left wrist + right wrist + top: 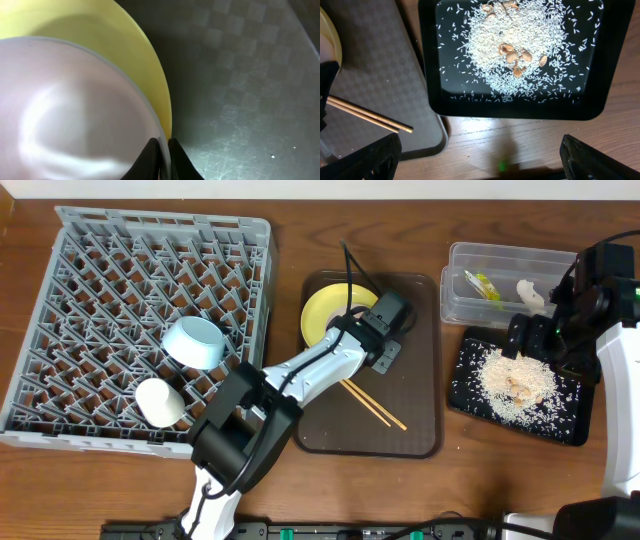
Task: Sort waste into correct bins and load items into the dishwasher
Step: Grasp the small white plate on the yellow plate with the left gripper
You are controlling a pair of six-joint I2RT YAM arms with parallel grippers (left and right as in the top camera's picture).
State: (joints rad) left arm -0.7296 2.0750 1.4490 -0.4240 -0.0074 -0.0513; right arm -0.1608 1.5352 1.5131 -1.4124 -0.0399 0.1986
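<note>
The pale yellow plate point(325, 315) lies at the back of the dark brown serving tray point(420, 435). My left gripper point(358, 317) is shut on the right rim of the pale pink bowl on it; in the left wrist view the black fingers point(150, 155) pinch the bowl's edge, with my left gripper point(164, 142) low in frame. The chopsticks point(375, 405) lie on the brown tray. A light blue bowl point(193, 342) and a white bowl point(160, 402) sit in the grey dish rack point(100, 270). My right gripper point(485, 160) is open over bare wood beside the black tray point(427, 75) of rice scraps point(515, 45).
The clear tub point(460, 305) at the back right holds the green-and-yellow wrapper point(484, 284) and a white paper scrap point(530, 294). The black tray point(462, 380) sits just in front of it. The chopsticks' tips point(375, 120) point toward the black tray.
</note>
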